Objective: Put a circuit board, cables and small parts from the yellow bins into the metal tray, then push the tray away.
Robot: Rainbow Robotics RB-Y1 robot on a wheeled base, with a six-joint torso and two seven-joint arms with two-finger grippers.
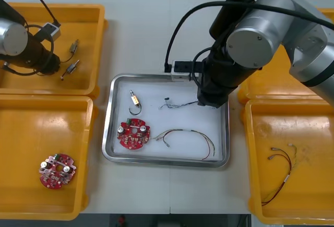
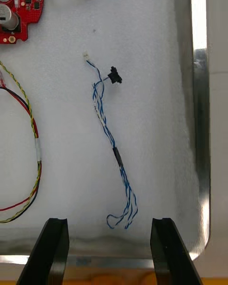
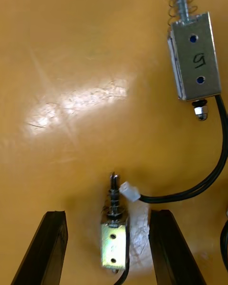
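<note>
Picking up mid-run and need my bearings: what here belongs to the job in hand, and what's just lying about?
In play: left gripper, open over a small metal part in the far-left yellow bin; right gripper, open over the blue and white cable in the metal tray.
Lying about: spare circuit board in the near-left bin; spare cable in the near-right bin.

In the left wrist view I read one marking only: a single black hand-written character on the flat metal face of the small metal part (image 3: 194, 59) with the spring, set midway between its two blue-rimmed holes. As it appears, the character reads as "9". It could equally be a "5" or a "G" seen from another side, and I cannot tell which.
</note>
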